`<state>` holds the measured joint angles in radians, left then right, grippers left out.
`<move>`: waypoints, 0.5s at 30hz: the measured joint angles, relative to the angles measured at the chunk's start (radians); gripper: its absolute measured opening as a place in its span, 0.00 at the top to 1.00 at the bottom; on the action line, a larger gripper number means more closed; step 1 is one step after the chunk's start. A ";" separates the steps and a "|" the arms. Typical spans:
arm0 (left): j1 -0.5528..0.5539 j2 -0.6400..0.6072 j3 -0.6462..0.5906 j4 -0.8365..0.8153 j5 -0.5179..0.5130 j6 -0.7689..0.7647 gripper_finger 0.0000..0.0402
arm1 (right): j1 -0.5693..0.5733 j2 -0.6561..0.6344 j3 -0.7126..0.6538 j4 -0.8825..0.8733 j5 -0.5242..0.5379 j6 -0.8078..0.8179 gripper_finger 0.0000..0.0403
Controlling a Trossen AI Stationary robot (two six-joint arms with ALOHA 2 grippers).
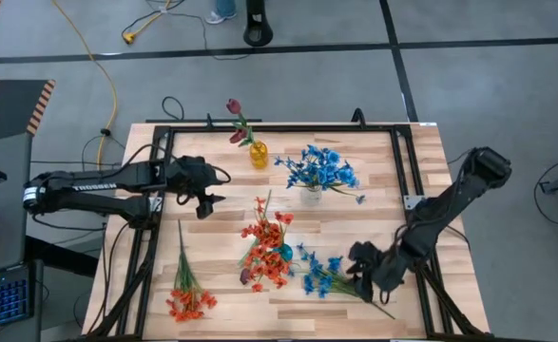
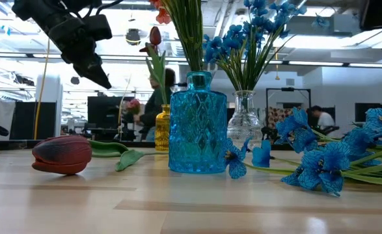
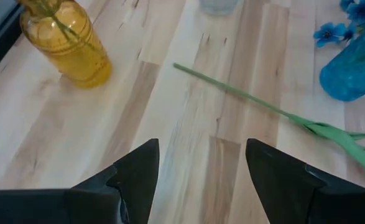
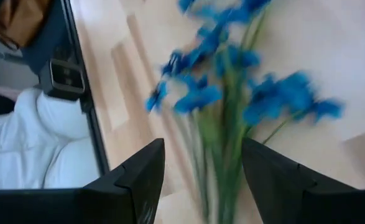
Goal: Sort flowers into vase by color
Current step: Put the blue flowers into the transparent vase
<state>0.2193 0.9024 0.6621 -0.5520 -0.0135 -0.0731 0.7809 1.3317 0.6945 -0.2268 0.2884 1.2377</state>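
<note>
The flowers lie and stand scattered around the blue vase (image 1: 284, 253) at the middle of the wooden table (image 1: 212, 237). We see a loose blue spray (image 1: 324, 275) lying flat just to the right of that vase, and our right gripper (image 1: 358, 268) hangs over its stem end, fingers spread apart with nothing between them (the right wrist view shows the blue blossoms (image 4: 232, 93) ahead of the open fingers). Orange-red blossoms (image 1: 265, 247) stand in the blue vase itself. A second orange-red spray (image 1: 188, 290) lies well to the left of the vase, near the front edge of the table. Beyond the blue vase stands a clear vase (image 1: 311, 193) full of blue flowers (image 1: 321, 169), and to its left a yellow vase (image 1: 259, 154) holding two maroon buds (image 1: 233, 106). Another maroon bud (image 2: 62, 155) lies on the wood beside the blue vase, its green stem (image 3: 244, 96) running across the boards.

Our left gripper (image 1: 208, 201) hovers left of and beyond the blue vase, near the yellow one, its fingers wide open and holding nothing. Bare wood lies open beneath it and toward the left edge.

A black frame (image 1: 155, 190) runs along the table's sides. Behind, the low view shows a room with ceiling lights and a person (image 2: 157, 104) in the distance.
</note>
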 joint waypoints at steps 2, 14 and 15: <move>-0.006 0.000 0.000 0.004 0.000 -0.001 0.43 | 0.015 0.047 0.039 -0.002 -0.013 0.002 0.41; -0.020 0.000 0.000 0.047 -0.001 -0.003 0.43 | 0.037 0.317 0.389 -0.440 -0.073 0.061 0.41; -0.020 0.000 0.000 0.046 -0.001 -0.003 0.43 | 0.037 0.338 0.412 -0.463 -0.085 0.067 0.41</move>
<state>0.1993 0.9024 0.6621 -0.5056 -0.0143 -0.0757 0.8180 1.6693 1.1068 -0.6903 0.2031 1.3046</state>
